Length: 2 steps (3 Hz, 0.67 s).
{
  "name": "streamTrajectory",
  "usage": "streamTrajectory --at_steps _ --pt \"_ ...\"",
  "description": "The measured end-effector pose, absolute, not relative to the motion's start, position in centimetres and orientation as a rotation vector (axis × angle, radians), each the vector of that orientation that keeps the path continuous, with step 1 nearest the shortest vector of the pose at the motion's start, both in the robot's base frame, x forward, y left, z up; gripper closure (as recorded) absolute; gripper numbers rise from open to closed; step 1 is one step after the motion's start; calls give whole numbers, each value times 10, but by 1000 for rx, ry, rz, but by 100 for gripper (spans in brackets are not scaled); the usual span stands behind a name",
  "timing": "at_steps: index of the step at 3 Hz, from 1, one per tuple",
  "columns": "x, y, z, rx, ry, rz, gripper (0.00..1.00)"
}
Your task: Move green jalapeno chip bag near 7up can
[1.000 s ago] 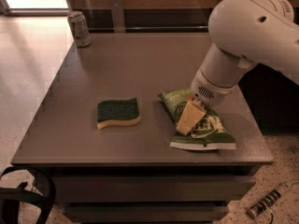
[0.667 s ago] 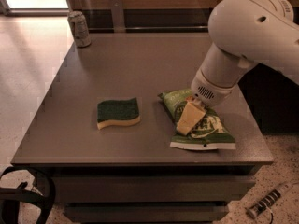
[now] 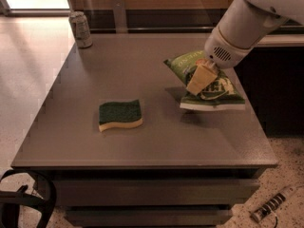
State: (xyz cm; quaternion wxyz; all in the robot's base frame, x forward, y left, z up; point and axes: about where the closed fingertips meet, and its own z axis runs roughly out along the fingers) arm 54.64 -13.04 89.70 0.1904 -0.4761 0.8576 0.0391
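The green jalapeno chip bag (image 3: 211, 87) is olive green with white lettering and a white bottom edge. It hangs lifted above the right side of the table, casting a shadow below. My gripper (image 3: 200, 77) is shut on the bag's middle, one tan finger (image 3: 199, 80) across its front, with the white arm reaching in from the upper right. The 7up can (image 3: 81, 29) stands upright at the far left corner of the table, well away from the bag.
A yellow sponge with a dark green top (image 3: 120, 114) lies on the grey table (image 3: 142, 146) left of centre. A glass panel and dark counter run behind the table. A black object (image 3: 19, 203) sits on the floor at lower left.
The gripper has lifted the chip bag off the table; the bag now hangs above the surface and sits higher than before. The sponge and can have not moved.
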Motion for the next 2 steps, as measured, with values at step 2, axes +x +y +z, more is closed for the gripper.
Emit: streamTrajectory --at_steps 2 --pt "609 -122 959 -1293 2188 143 100"
